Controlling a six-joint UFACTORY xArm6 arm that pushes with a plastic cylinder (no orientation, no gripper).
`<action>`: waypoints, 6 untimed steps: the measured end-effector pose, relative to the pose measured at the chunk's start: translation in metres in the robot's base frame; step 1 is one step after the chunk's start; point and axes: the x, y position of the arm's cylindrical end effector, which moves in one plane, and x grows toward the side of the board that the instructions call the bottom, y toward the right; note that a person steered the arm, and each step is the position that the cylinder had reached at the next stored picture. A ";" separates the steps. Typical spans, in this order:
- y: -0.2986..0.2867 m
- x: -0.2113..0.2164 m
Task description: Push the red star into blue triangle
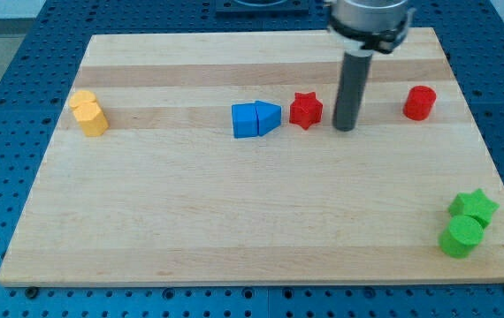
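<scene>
All I can see of my arm is its last stretch, cut off by the frame at twelve o'clock. A pale grey, rounded metal housing sits uppermost, with a darker band beneath it and a black collar ringing its underside. From that collar hangs a straight cylindrical rod, dark charcoal with a faint lighter sheen down one side, smooth and uniform in width. It ends at my tip (346,128), blunt and flat, the same dark colour as the shaft. No cables, screws or markings are clear enough for me to make out here.
</scene>
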 end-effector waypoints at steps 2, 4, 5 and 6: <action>-0.045 -0.013; -0.078 -0.013; -0.042 -0.009; 0.025 0.019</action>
